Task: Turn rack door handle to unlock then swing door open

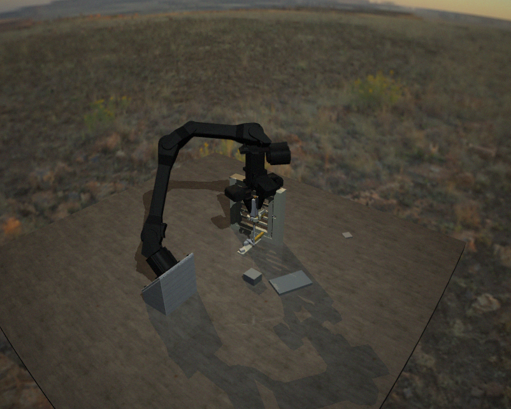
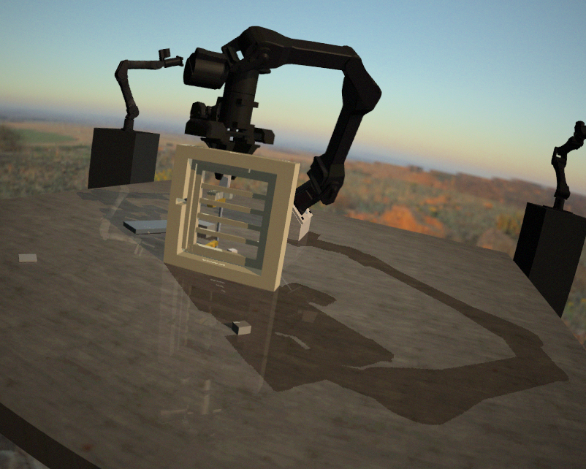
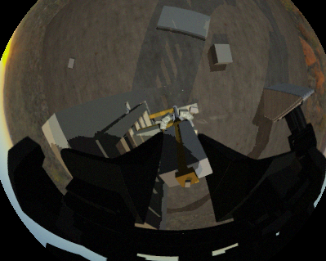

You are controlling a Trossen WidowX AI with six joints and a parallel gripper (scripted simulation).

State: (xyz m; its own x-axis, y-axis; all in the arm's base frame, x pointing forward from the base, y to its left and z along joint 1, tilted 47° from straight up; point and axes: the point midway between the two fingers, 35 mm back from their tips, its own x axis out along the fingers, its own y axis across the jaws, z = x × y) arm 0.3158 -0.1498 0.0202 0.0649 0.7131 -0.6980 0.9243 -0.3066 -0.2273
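Evidently, from the top view, the gripper (image 1: 253,208) (image 2: 223,176) (image 3: 180,137) points straight down at the upright handle (image 1: 253,204) (image 2: 225,181) (image 3: 189,142), which stands just in front of the rack door (image 2: 248,224) (image 3: 127,121). The door frame (image 1: 278,217) (image 2: 177,229) (image 3: 82,108) rises close behind the jaws, so wrist rotation should stay centred on the handle's own axis, with little sideways drift. A block (image 1: 251,276) (image 3: 223,53) and a flat slab (image 1: 290,282) (image 2: 145,226) (image 3: 183,20) lie on the table in front of the door, and a thin tile (image 1: 346,235) (image 2: 28,257) (image 3: 71,63) is off to one side, well apart.

In the exterior view, the door's slats appear to sit within the frame, so I judge it shut or nearly so. Pulling is best left until the handle has surely completed its quarter turn; whether the latch is free cannot be told. The gripper body is near the frame's top edge, and tilting it could knock the frame.

By the wrist view, the jaws are closed on the handle, with a finger against each side. The gripper is turned well askew to the frame. Square the pads to the handle's flat sides, centre them and squeeze evenly before any swing, then follow the hinge's arc smoothly.
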